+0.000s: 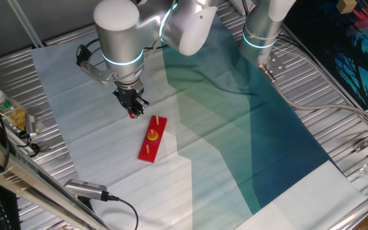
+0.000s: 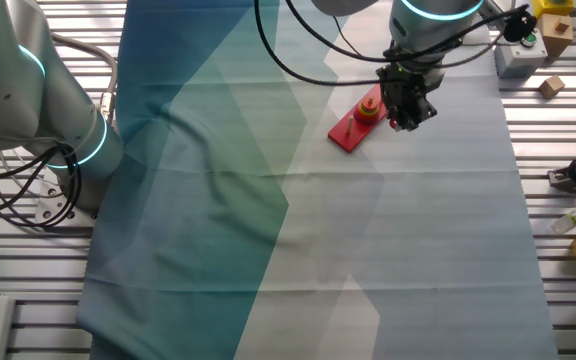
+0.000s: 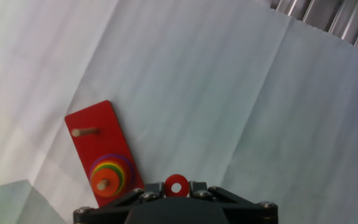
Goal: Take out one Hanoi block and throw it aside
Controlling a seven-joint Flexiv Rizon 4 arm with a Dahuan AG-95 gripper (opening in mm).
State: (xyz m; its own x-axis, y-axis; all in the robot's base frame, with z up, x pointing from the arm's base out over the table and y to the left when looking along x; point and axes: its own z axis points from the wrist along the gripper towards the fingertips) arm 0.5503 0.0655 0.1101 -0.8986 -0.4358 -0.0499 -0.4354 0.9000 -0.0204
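My gripper (image 3: pixel 176 188) is shut on the Hanoi block (image 3: pixel 176 185), a tiny red disc with a hole, held between the fingertips above the white cloth. The disc also shows at the fingertips in one fixed view (image 1: pixel 133 115) and in the other fixed view (image 2: pixel 396 125). The red peg board (image 3: pixel 101 152) lies on the cloth to the left of the gripper, with a stack of coloured rings (image 3: pixel 109 175) on one peg and a bare peg (image 3: pixel 84 131) beyond. In one fixed view the board (image 1: pixel 153 138) lies just right of and below the gripper (image 1: pixel 131 107).
A white and blue-green cloth (image 1: pixel 235 128) covers the metal table. A second arm (image 2: pixel 28 90) stands at the table's side. A bottle (image 1: pixel 5 105) and cables lie at the left edge. Small wooden blocks and tools (image 2: pixel 553 85) lie at the far right.
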